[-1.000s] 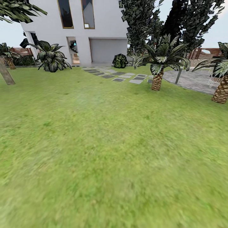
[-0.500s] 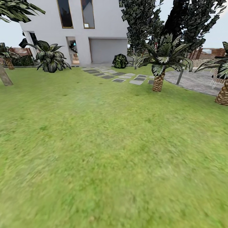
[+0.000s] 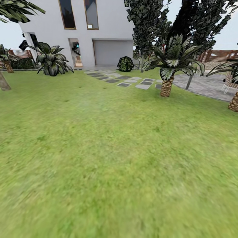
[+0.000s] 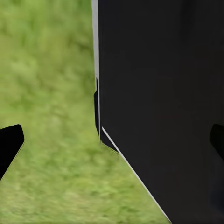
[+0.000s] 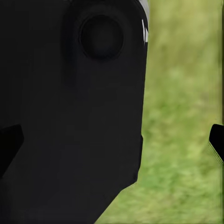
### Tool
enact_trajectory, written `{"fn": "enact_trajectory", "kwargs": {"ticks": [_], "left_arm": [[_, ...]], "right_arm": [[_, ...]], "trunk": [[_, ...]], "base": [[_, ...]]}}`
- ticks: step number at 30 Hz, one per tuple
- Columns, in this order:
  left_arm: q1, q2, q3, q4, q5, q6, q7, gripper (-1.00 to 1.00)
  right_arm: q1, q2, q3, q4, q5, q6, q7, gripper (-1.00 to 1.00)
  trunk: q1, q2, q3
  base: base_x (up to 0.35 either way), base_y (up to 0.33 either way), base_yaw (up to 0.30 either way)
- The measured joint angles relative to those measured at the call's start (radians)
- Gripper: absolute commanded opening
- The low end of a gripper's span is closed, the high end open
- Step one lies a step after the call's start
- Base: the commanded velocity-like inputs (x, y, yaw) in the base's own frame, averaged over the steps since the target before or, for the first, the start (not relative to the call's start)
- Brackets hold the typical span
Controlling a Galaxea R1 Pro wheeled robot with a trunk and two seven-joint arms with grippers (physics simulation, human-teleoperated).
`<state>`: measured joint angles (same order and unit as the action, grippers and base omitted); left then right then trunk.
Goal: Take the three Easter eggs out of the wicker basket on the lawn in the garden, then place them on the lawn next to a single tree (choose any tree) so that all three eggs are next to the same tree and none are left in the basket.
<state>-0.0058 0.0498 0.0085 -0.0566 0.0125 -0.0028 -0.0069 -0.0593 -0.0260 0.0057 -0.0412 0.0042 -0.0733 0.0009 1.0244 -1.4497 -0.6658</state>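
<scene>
Lawn fills the head view's foreground, running to a white house, stepping stones and a palm. Left hand and right hand spread wide above grass, holding nothing.

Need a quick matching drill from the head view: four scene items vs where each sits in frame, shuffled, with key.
Items:
1. garage door
2. stepping stones
3. palm with scaly brown trunk
4. lawn

Places:
A. fills the whole lower part of the frame
B. right of centre, at the grass edge beside the grey paving
C. in the white house wall, upper centre
D. trail across the grass from the house toward the palm

Pairs: 1-C, 2-D, 3-B, 4-A
</scene>
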Motion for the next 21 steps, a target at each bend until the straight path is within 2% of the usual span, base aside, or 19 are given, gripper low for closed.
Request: {"fn": "enact_trajectory", "kwargs": {"ticks": [21], "left_arm": [[0.000,0.000,0.000,0.000,0.000,0.000,0.000,1.00]], "right_arm": [[0.000,0.001,0.000,0.000,0.000,0.000,0.001,1.00]], "trunk": [[0.000,0.000,0.000]], "base": [[0.343,0.000,0.000]]}}
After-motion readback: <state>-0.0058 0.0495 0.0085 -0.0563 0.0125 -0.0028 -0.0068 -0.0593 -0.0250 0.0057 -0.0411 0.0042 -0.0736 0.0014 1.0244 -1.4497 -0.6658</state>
